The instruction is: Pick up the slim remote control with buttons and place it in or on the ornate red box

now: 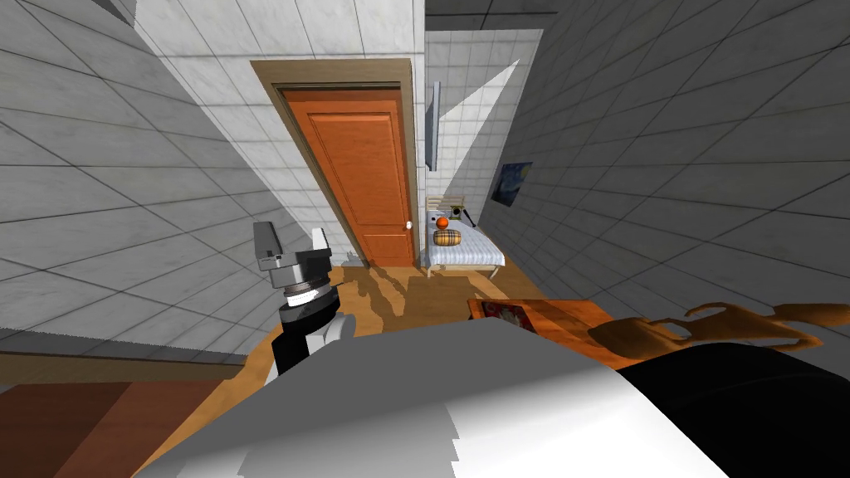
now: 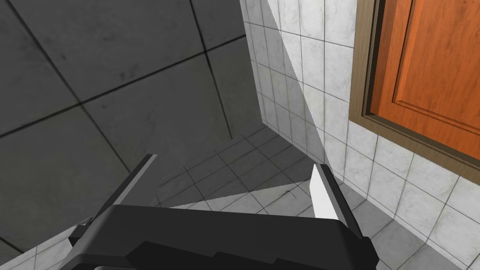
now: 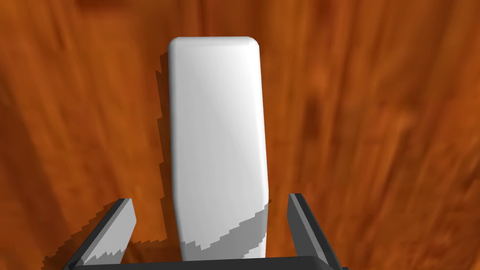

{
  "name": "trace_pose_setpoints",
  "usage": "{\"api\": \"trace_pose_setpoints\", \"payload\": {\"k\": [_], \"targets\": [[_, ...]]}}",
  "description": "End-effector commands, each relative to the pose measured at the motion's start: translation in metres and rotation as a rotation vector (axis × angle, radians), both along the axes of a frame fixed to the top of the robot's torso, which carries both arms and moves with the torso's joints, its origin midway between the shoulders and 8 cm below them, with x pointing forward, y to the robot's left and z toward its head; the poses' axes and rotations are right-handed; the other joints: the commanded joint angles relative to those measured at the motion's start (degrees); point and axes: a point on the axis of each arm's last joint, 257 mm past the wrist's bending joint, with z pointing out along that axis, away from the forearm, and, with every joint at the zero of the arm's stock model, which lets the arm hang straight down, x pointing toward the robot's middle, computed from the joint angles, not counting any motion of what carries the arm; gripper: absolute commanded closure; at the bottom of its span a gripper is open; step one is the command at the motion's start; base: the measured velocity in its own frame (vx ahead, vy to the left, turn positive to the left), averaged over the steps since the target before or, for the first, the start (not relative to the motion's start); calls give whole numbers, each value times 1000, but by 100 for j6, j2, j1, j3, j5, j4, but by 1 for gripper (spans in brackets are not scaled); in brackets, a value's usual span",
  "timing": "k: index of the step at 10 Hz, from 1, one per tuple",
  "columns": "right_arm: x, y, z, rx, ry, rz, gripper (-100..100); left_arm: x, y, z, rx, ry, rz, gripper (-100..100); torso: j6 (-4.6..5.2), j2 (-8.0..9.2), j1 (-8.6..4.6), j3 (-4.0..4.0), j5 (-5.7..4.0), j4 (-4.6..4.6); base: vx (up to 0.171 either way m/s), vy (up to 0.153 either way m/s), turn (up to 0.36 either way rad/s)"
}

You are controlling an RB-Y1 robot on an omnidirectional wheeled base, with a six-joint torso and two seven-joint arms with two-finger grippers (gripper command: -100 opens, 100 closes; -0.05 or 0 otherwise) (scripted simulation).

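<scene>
Right pincer (image 3: pixel 209 199): fingers set wide, holding nothing. The remote control (image 3: pixel 215 131), a plain white slim slab with no buttons discernible, lies flat on the brown wood-grain tabletop (image 3: pixel 375 117). Its near end sits between the two fingers, with a gap on each side, and its length extends straight ahead of the pincer.

Left pincer (image 2: pixel 234 161): raised to the robot's left, fingers set wide, holding nothing.

Red patterned box (image 1: pixel 503 315): on the tabletop, partly hidden.
</scene>
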Motion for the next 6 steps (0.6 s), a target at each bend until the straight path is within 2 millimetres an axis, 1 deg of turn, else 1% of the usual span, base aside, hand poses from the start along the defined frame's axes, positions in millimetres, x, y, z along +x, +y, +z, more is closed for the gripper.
{"api": "trace_pose_setpoints", "payload": {"k": [1,4,5,6], "targets": [[-1,10,-5,-2,-1,-2,-100,0,0,0,0,0,0,0,0,0,0,0,0,0,-14,-70,60],[-2,32,-17,-1,-2,-14,-100,0,0,0,0,0,0,0,1,7,-13,4,-3,2,-14,-76,36],[-3,37,-19,-1,-2,-16,-100,0,0,0,0,0,0,0,1,7,-13,4,-3,1,-13,-68,37],[-3,35,-18,0,-2,-12,-100,0,0,0,0,0,0,0,0,6,-11,4,-2,2,-5,-27,10]]}}
